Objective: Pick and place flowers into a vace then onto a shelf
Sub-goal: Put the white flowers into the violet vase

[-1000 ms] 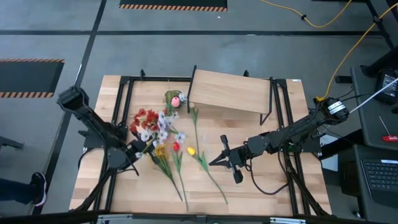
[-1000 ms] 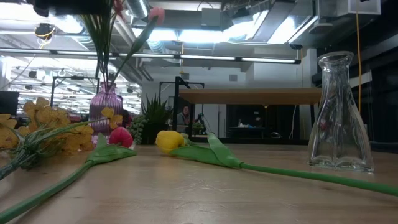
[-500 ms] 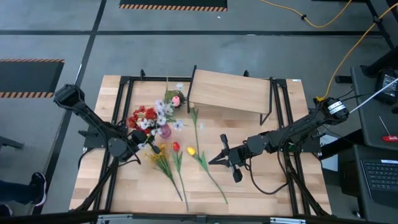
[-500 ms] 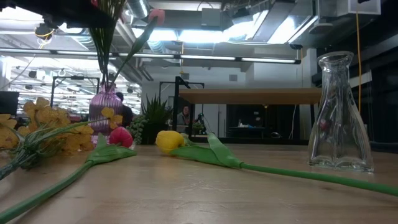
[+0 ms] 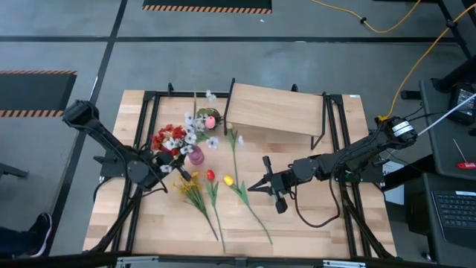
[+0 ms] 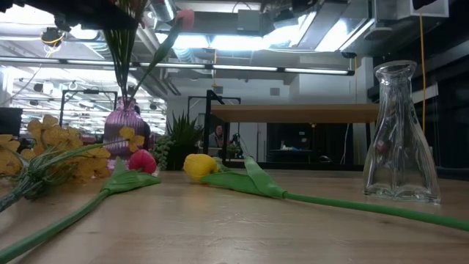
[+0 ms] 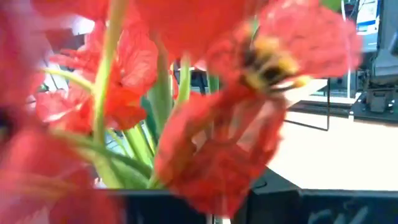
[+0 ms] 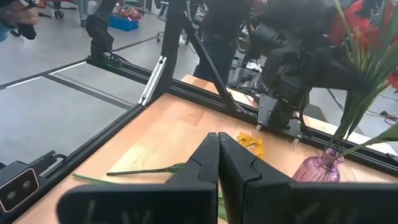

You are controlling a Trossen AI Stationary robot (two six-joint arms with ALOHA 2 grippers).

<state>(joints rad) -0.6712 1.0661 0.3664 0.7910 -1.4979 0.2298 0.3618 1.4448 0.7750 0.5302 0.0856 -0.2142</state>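
My left gripper (image 5: 168, 168) is shut on a bunch of red and white flowers (image 5: 177, 138) whose stems run down into a purple vase (image 5: 195, 156) (image 6: 124, 126). A pink tulip (image 6: 183, 16) also stands in that vase. In the left wrist view, red blooms (image 7: 205, 106) fill the picture. Lying flat on the table are a yellow bunch (image 5: 192, 183), a red tulip (image 5: 210, 176), a yellow tulip (image 5: 228, 180) and a white-flowered stem (image 5: 235, 145). My right gripper (image 5: 253, 186) (image 8: 218, 140) is shut, right of the yellow tulip, touching nothing. The shelf (image 5: 275, 110) stands at the far side. My left gripper holds the bunch by its green stems (image 6: 121, 44), just under the blooms and well above the vase's mouth. It comes from the table's left side. The bunch stands nearly upright, with its lower stem ends inside the purple vase (image 8: 317, 168). The fingers themselves are hidden by the blooms.
A clear glass vase (image 6: 399, 136) stands upright on the table at the right of the low view. A green leafy bunch (image 6: 178, 139) sits behind the tulips. Black frame rails (image 5: 338, 141) run along both sides of the table. Bare wood lies at the near right (image 5: 320, 231).
My left gripper has moved toward the table's far edge and a little right. The red and white blooms have swung toward the far edge, and the bunch now stands more upright over the purple vase. My right gripper has shifted slightly toward the table's far edge.
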